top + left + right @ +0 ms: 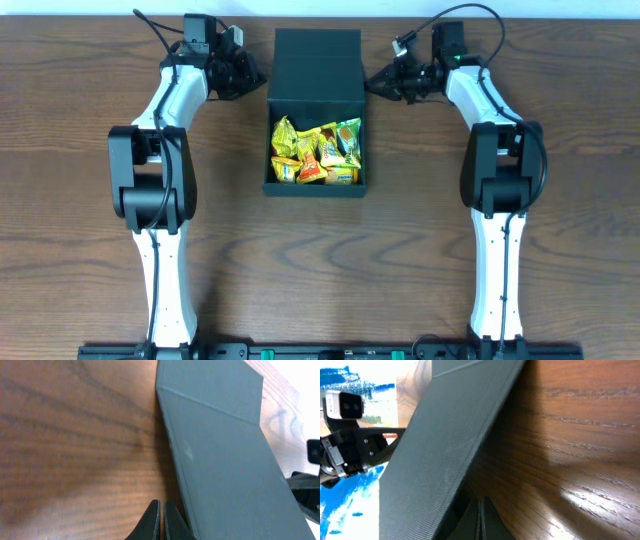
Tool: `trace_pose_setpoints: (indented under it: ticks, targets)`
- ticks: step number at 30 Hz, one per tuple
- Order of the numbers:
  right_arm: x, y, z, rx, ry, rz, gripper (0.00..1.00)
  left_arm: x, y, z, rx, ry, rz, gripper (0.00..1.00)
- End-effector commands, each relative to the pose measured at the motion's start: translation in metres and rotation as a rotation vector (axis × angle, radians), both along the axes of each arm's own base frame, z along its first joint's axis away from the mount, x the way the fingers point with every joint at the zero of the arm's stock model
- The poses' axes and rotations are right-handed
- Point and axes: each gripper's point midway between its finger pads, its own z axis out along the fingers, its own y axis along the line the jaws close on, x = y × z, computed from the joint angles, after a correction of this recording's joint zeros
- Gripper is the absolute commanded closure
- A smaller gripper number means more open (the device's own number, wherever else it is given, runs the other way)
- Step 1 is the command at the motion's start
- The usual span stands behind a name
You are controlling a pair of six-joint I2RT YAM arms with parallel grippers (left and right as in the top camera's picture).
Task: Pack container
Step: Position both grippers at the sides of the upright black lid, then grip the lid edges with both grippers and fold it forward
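The dark teal-green container [315, 185] stands at the table's middle with its flap lid [317, 62] raised toward the back. Several yellow, orange and green snack packets [315, 152] lie inside it. My left gripper [258, 76] is shut and empty, right beside the lid's left edge; the left wrist view shows its tips [160, 520] by the lid's surface [225, 460]. My right gripper [372, 82] is shut and empty, right beside the lid's right edge; its tips [481, 520] sit by the lid [440, 450] in the right wrist view.
The brown wooden table [80, 250] surrounds the container. A white wall edge runs along the back. The left arm [350, 450] shows beyond the lid in the right wrist view.
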Motion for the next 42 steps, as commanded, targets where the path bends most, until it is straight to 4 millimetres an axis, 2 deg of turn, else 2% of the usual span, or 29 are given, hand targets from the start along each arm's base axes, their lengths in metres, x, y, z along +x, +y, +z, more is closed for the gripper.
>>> trace_pose_setpoints:
  ticks: [1,8,15,20,27,30,34,42]
  targets:
    - [-0.004,0.004,-0.009,0.006,0.007,0.018,0.98,0.006,-0.005,-0.016,-0.039,0.015,0.003,0.95]
    - [0.003,0.006,-0.01,0.013,-0.005,0.004,0.98,0.011,-0.006,-0.025,-0.05,0.011,0.018,0.94]
    - [0.01,0.014,-0.007,0.029,-0.026,-0.009,0.98,0.027,-0.008,-0.013,-0.082,-0.06,0.037,0.95]
    - [0.005,0.025,-0.021,0.033,0.012,-0.001,0.98,0.025,-0.012,-0.01,-0.108,-0.061,0.017,0.94]
    - [0.006,0.028,-0.02,0.037,0.017,-0.005,0.98,0.019,-0.01,-0.027,-0.098,-0.013,0.021,0.94]
    - [0.005,0.028,-0.02,0.038,0.017,-0.004,0.98,0.017,-0.014,-0.039,-0.13,0.011,0.019,0.94]
    - [0.005,0.028,-0.02,0.038,0.021,-0.006,0.99,0.016,-0.021,-0.045,-0.153,0.022,0.016,0.94]
    - [0.005,0.032,-0.017,0.053,0.008,0.008,0.98,0.031,-0.028,-0.025,-0.221,-0.061,0.004,0.94]
